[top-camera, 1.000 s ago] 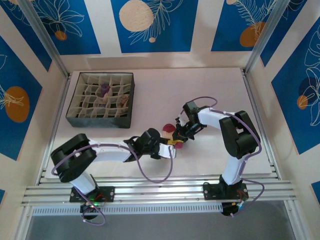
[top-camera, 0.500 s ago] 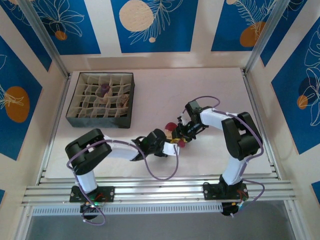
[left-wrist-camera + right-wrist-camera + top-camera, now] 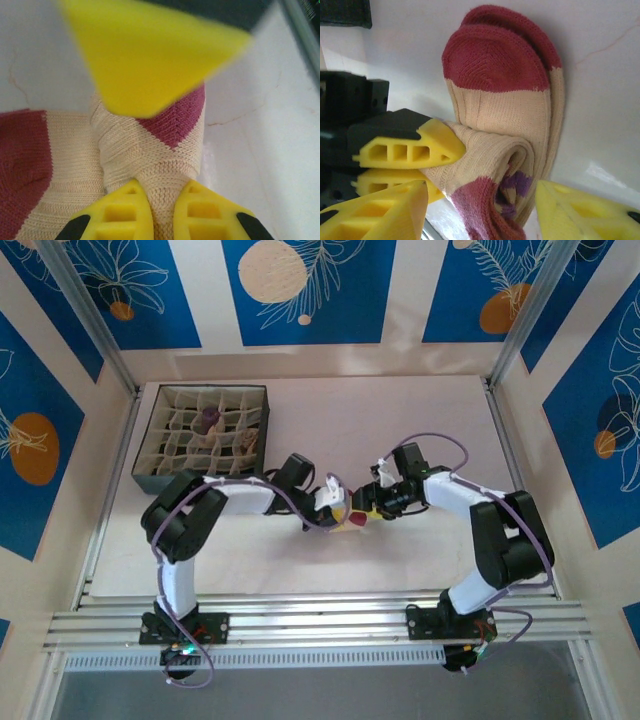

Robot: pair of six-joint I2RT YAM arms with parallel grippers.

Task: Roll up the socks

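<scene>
1. Sock [image 3: 505, 100], tan with red toe: partly rolled, mid-table [image 3: 430, 420], between both grippers.
2. Left gripper [image 3: 160, 200]: pinching a fold of the sock.
3. Right gripper [image 3: 480, 215]: fingers spread, 1 either side of the sock.
4. Purple sock [image 3: 207, 420]: in the divider box [image 3: 200, 483], rear left.

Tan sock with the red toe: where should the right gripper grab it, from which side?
Likely the rolled end of the tan sock: the thickest part, straddled by the open right gripper. Approach from the cuff side, away from the flat red toe, beside the left gripper pinching it.
</scene>
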